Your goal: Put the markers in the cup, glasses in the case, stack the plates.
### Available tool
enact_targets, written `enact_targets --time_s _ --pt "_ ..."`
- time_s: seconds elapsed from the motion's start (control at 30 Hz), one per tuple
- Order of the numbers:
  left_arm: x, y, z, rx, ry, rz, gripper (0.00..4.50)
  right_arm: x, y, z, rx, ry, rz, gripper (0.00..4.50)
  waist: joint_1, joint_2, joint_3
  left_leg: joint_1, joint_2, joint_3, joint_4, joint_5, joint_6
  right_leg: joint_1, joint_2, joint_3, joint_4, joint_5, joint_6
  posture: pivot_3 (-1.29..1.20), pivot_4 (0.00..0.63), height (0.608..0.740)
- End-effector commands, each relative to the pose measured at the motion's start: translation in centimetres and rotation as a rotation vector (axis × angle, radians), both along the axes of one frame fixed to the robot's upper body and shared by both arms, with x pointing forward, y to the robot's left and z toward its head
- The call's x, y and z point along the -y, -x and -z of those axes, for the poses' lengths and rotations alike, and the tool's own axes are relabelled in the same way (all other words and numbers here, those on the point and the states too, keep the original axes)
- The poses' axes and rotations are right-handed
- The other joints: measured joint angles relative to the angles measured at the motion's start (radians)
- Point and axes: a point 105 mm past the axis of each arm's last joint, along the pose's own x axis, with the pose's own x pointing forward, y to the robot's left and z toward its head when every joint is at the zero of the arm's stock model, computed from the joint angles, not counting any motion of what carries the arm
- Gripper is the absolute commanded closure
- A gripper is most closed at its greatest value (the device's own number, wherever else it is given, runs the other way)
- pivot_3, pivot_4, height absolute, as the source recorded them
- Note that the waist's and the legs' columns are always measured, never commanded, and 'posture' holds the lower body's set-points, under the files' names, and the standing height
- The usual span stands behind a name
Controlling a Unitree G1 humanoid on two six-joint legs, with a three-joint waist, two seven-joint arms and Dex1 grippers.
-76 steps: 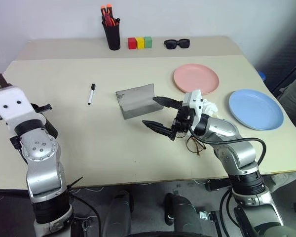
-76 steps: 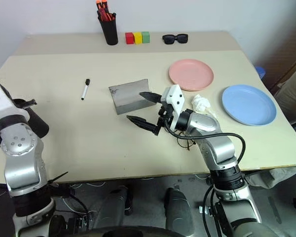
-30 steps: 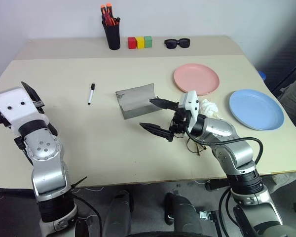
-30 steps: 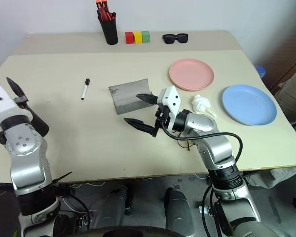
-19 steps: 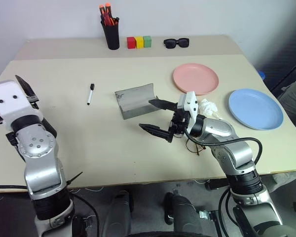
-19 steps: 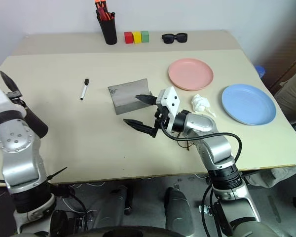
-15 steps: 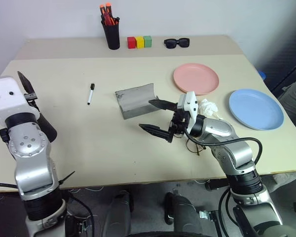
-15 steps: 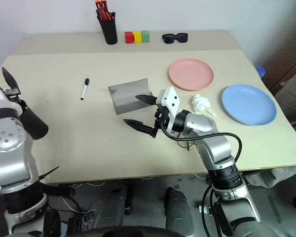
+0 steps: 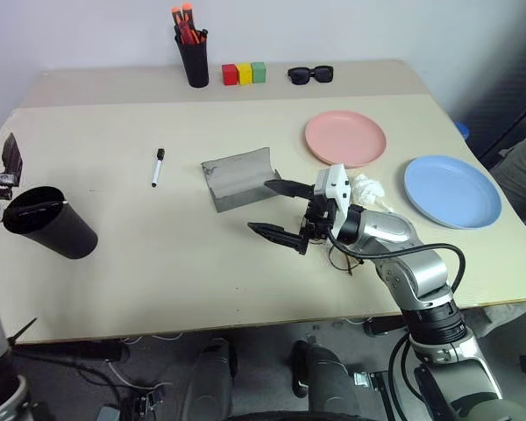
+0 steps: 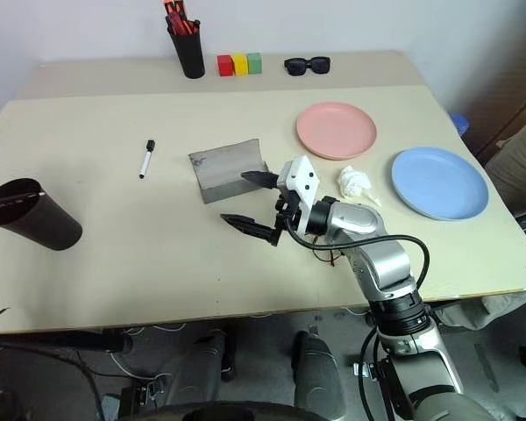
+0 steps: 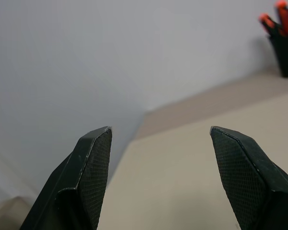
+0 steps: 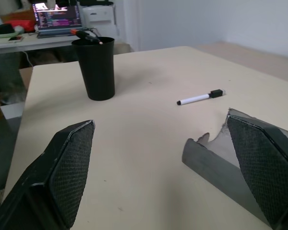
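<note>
One marker (image 12: 89,37) is sitting in the cup (image 9: 48,224); I'm hovering my right gripper (image 9: 279,210), fingers apart, beside the open case (image 9: 239,177), glasses and plates remaining.

The glasses (image 9: 342,259) lie mostly hidden under the right gripper's (image 9: 280,210) wrist beside the case (image 9: 239,178), only a sliver of wire frame showing. The left gripper (image 9: 4,162) is cut off by the picture's edge just behind the cup (image 9: 48,232), one finger visible. A dark pen (image 12: 89,36) rests across the cup's rim, its colours too small to tell. Crumpled white material (image 9: 368,193) beside the pink plate (image 9: 345,139) cannot be identified.
</note>
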Motion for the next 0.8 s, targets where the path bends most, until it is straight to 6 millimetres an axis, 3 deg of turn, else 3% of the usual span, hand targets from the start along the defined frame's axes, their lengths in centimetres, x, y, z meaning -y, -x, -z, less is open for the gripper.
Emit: enact_targets --time_s 0.03,0.2,0.4,0.57,0.8 --pt "0.1 1.3 -0.9 -0.117 -0.102 0.067 1.19 -0.2 0.1 -1.0 0.045 -0.019 -0.021 0.0 -0.002 0.0 0.0 -0.001 0.001 0.001 0.0 0.0 0.0 0.0 0.0 0.0 -0.001 0.001 -0.002 0.0 0.15 0.74" --pt "-0.3 2.3 -1.1 -0.282 -0.182 0.104 1.19 -0.4 0.0 -0.9 0.042 -0.017 -0.03 0.0 0.0 0.0 0.0 -0.01 0.002 0.003 -0.001 0.0 0.0 -0.015 0.0 -0.001 -0.003 0.004 -0.007 0.0 0.15 0.74" --pt "-1.1 3.6 -1.6 -0.396 -0.223 0.131 1.19 -0.5 -0.2 -0.8 0.041 -0.015 -0.037 0.0 -0.001 0.0 0.0 -0.011 0.003 0.005 -0.004 -0.001 -0.001 -0.016 0.0 -0.001 -0.003 0.005 -0.007 0.0 0.15 0.74" --pt "-1.4 4.4 -0.8 -0.507 -0.255 0.148 1.19 -0.6 -0.3 -0.7 0.042 -0.015 -0.041 0.0 -0.003 0.0 0.0 -0.011 0.003 0.006 -0.005 -0.001 -0.001 -0.017 0.0 -0.001 -0.003 0.005 -0.007 0.0 0.15 0.74" --pt "-1.5 4.3 1.9 -0.651 -0.259 0.175 1.19 -0.9 -0.3 -0.7 0.045 -0.021 -0.045 0.0 -0.004 0.0 0.0 -0.011 0.004 0.007 -0.005 -0.001 -0.001 -0.017 0.0 -0.001 -0.003 0.005 -0.008 0.0 0.15 0.74"
